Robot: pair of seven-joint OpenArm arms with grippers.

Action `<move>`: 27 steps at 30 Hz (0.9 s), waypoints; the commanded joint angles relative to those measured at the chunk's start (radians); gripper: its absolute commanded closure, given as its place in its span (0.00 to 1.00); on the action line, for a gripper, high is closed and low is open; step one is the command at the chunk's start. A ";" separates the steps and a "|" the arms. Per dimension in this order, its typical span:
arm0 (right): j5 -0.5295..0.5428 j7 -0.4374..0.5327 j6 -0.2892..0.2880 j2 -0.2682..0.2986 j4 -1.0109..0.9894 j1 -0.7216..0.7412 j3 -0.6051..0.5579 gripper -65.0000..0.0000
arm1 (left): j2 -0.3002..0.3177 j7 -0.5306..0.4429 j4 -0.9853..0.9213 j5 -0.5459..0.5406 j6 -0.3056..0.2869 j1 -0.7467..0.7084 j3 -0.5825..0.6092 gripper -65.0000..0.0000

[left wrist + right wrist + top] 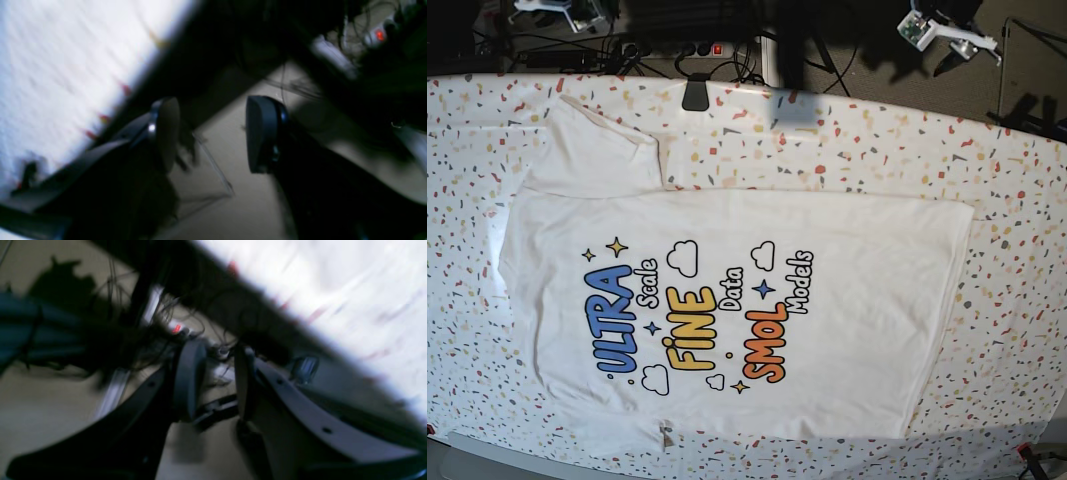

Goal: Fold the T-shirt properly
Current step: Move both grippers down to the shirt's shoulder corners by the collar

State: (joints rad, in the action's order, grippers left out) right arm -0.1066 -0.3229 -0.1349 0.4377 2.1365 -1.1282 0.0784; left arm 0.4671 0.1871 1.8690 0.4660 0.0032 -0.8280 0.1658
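Note:
The white T-shirt (727, 300) lies flat, print side up, across the speckled table (1027, 200) in the base view. One sleeve (597, 150) spreads toward the far left, and a small dark tag (664, 436) shows at the near edge. Both arms are pulled back beyond the table's far edge, away from the shirt. My left gripper (213, 133) is open and empty over the floor; part of it shows in the base view (942, 30). My right gripper (216, 381) has a narrower gap between its jaws and is also empty; its arm shows at the far left (552, 10).
A black clamp (695, 92) sits on the table's far edge. Behind the table are cables and a power strip with a red light (717, 47). The wrist views are blurred, with the table edge (133, 86) beside each gripper.

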 commanded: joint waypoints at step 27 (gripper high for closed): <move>-0.212 -0.062 0.005 0.008 0.182 -0.014 0.007 0.73 | 0.198 0.077 0.002 -0.031 -0.267 0.509 0.000 0.52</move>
State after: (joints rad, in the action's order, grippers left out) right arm -0.3126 -0.3992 -0.1425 0.4416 2.2993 -1.1301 0.0837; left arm 0.6498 0.2802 1.8545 0.4339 -0.2775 -0.3248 0.1711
